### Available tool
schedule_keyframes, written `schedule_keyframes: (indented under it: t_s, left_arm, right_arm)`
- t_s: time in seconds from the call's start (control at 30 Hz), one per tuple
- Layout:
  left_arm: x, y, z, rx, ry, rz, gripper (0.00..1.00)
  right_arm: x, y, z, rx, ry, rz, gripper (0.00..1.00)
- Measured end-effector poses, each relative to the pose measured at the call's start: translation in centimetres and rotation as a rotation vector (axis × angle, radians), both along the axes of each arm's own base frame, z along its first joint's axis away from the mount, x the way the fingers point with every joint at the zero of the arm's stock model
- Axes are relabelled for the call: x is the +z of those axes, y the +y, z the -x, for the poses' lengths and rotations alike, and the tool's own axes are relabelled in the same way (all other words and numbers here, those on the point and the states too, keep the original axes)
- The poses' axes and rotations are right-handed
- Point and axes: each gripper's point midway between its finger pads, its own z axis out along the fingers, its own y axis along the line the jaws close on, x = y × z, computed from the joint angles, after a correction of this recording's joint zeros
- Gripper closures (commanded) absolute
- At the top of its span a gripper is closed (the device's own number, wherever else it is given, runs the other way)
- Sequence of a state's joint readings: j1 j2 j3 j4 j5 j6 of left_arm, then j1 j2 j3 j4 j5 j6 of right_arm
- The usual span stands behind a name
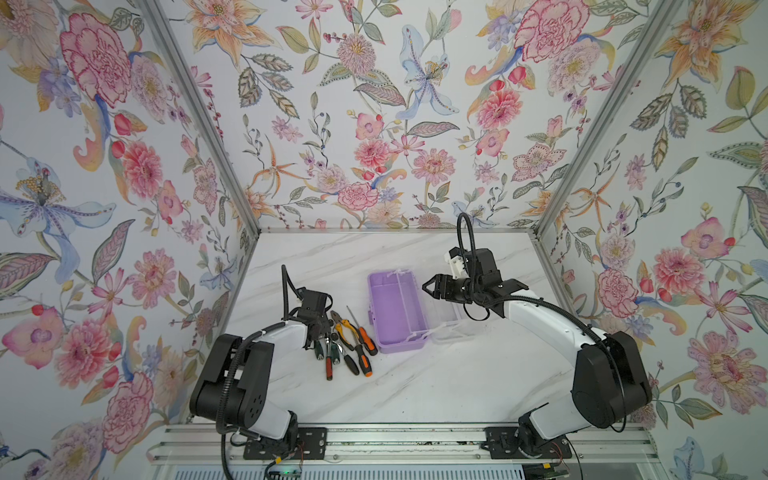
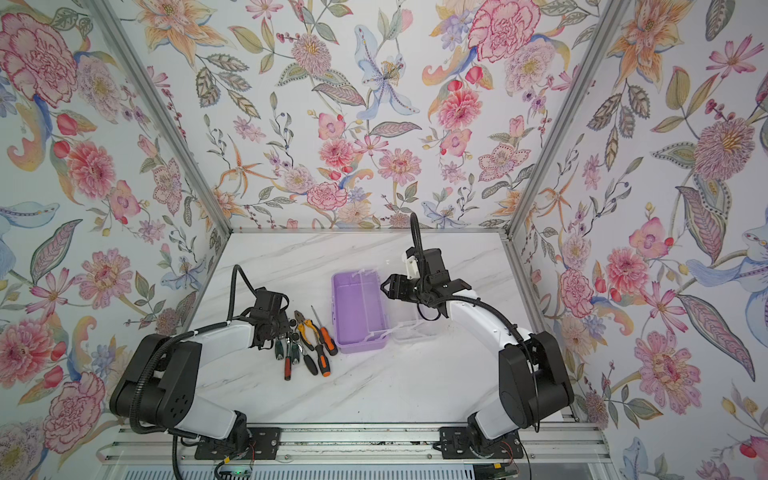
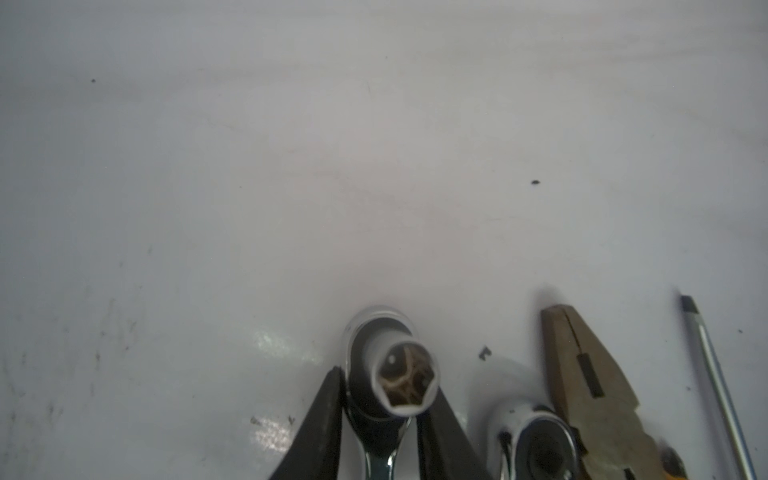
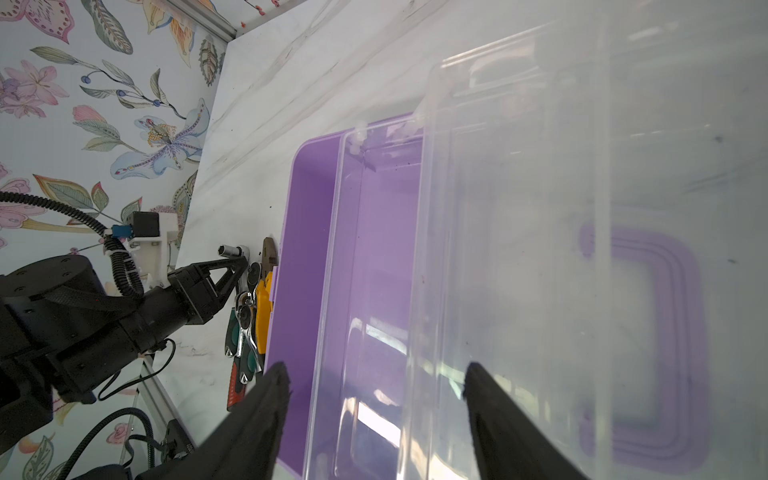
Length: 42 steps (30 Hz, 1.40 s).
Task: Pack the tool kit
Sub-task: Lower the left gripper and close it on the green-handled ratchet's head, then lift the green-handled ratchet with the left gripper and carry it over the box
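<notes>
Beneath the left claw [image 1: 318, 337] in a top view, its tips hide among the tools [image 1: 349, 347]; the right claw [image 1: 430, 286] gapes by the lilac box [image 1: 395, 316]. Left wrist: the claw clamps a ratchet [image 3: 392, 374], handle cut off. Right wrist: the box lies below spread fingers [image 4: 270, 399], clear lid [image 4: 519, 249] blurry.

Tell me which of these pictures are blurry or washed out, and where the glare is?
Left wrist view: soft and hazy, the ratchet and pliers blurred up close, with white glare patches on the table. Right wrist view: the clear lid veils what lies behind it and catches bright reflections; the lilac box is sharper. Both top views: wide-angle lens, so the wall posts splay outward.
</notes>
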State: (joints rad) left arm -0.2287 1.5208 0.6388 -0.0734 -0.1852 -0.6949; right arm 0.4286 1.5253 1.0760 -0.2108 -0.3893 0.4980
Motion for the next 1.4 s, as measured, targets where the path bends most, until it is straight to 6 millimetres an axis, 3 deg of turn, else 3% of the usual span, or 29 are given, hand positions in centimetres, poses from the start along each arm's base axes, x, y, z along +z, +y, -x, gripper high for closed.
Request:
schedule_keyframes:
  t_s: [0.2, 0.3, 0.6, 1.1, 1.4]
  left_arm:
    - [0.0, -0.3, -0.1, -0.004, -0.005, 0.016, 0.82]
    - [0.0, -0.4, 0.0, -0.002, -0.017, 0.029, 0.68]
    - [0.4, -0.7, 1.3, -0.009, -0.028, 0.067, 0.61]
    - [-0.3, -0.8, 1.7, -0.017, -0.004, 0.063, 0.76]
    - [-0.3, -0.7, 1.4, -0.017, -0.003, 0.052, 0.96]
  right_arm:
    - [-0.4, -0.2, 0.0, -0.004, 0.005, 0.002, 0.33]
    - [-0.5, -0.2, 0.1, -0.004, 0.008, 0.003, 0.33]
    - [-0.6, -0.2, 0.1, -0.007, 0.012, 0.002, 0.33]
    - [-1.3, -0.4, 0.4, -0.009, 0.021, 0.004, 0.33]
    - [-1.5, -0.4, 0.4, -0.011, 0.021, 0.003, 0.33]
